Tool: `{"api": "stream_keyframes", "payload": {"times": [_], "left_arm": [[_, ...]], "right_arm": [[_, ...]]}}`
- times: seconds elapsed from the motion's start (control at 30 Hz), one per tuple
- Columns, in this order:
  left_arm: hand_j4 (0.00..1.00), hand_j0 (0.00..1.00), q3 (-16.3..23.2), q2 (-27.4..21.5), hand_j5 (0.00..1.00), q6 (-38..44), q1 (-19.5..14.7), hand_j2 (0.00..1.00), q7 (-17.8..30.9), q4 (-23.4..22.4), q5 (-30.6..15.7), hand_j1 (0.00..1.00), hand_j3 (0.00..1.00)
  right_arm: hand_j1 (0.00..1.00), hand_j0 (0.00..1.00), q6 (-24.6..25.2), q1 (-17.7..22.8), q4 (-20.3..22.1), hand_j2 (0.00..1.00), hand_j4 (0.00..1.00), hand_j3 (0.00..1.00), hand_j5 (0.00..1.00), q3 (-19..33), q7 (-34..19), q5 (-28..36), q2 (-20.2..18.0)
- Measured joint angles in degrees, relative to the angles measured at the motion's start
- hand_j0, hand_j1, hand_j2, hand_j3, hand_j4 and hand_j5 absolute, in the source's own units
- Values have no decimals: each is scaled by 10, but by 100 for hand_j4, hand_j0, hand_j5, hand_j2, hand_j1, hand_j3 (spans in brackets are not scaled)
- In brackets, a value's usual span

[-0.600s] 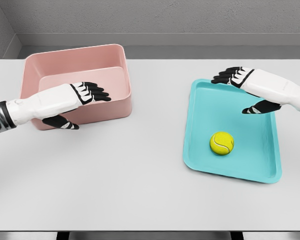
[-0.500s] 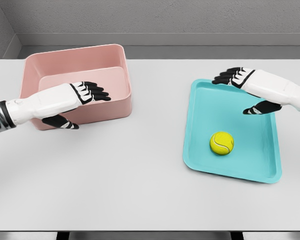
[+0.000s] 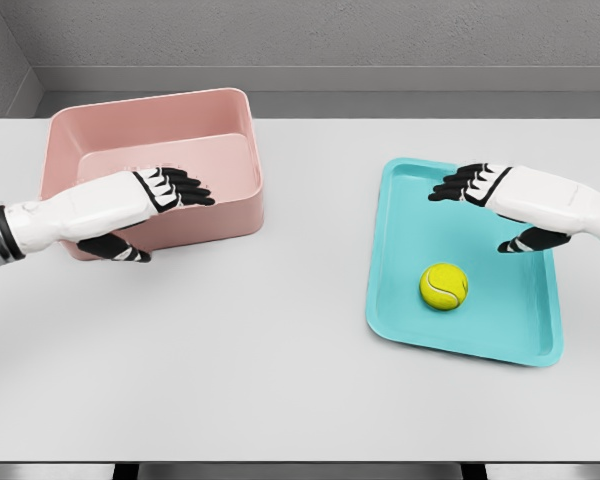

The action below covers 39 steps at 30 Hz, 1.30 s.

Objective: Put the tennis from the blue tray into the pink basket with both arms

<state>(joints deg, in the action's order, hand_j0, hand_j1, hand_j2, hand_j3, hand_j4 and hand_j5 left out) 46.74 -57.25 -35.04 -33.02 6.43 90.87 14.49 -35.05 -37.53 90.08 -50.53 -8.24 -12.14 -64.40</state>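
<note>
1. Tennis ball (image 3: 443, 286) lay in your blue tray (image 3: 400, 260) at right, untouched.
2. Your pink basket (image 3: 150, 130) sat far left on the pale grey table (image 3: 280, 380), a grey wall behind.
3. Your left hand (image 3: 145, 205) and right hand (image 3: 495, 200) hovered with fingers relaxed, grasping nothing.

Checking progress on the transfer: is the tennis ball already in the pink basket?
No, the tennis ball lies in the blue tray, with neither hand touching it.

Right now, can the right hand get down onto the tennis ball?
Probably yes: the right hand hovers open over the blue tray, and nothing sits between it and the tennis ball.
</note>
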Motion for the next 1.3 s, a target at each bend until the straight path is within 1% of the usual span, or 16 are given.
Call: {"api": "stream_keyframes", "payload": {"times": [0.03, 0.07, 0.1, 0.17, 0.27, 0.6, 0.77, 0.93, 1.17, 1.3], "left_arm": [[100, 100, -11, 0, 100, 0, 19, 100, 0, 0, 1, 100, 100], [100, 100, -23, 0, 100, 0, 26, 100, 0, 0, 1, 100, 100], [100, 100, -32, 0, 100, 0, 26, 100, 0, 1, 1, 100, 100], [100, 100, -44, 0, 100, 0, 26, 100, 0, 1, 0, 100, 100], [100, 100, -51, 0, 100, 0, 26, 100, 0, 1, 0, 100, 100], [100, 100, -55, 0, 100, 0, 26, 100, 0, 0, 0, 100, 100], [100, 100, -56, 0, 100, 0, 29, 100, 0, 0, 1, 100, 100], [100, 100, -56, 0, 100, 0, 29, 100, 0, 0, 1, 100, 100], [100, 100, -55, 0, 100, 0, 30, 100, 0, 0, 1, 100, 100], [100, 100, -55, 0, 100, 0, 30, 100, 0, 0, 1, 100, 100]], "right_arm": [[100, 100, 0, 3, 5, 100, 100, 100, 100, -3, -3, -1, -4], [100, 100, 0, 9, 9, 100, 100, 100, 100, -6, -5, -2, -6], [100, 100, 0, 16, 15, 100, 100, 100, 100, -8, -7, -3, -8], [100, 100, 0, 18, 25, 100, 100, 100, 100, -14, -12, -7, -10], [100, 100, 0, 18, 35, 100, 100, 100, 100, -19, -15, -12, -10], [100, 100, 0, 16, 37, 100, 100, 100, 100, -29, -30, -28, 6], [100, 100, 0, 16, 29, 100, 100, 100, 100, -33, -36, -32, 12], [100, 100, 0, 16, 10, 100, 100, 100, 100, -38, -37, -33, 22], [100, 100, 0, 15, 6, 100, 100, 100, 100, -42, -37, -33, 25], [100, 100, 0, 16, 7, 100, 100, 100, 100, -43, -42, -33, 33]]}}
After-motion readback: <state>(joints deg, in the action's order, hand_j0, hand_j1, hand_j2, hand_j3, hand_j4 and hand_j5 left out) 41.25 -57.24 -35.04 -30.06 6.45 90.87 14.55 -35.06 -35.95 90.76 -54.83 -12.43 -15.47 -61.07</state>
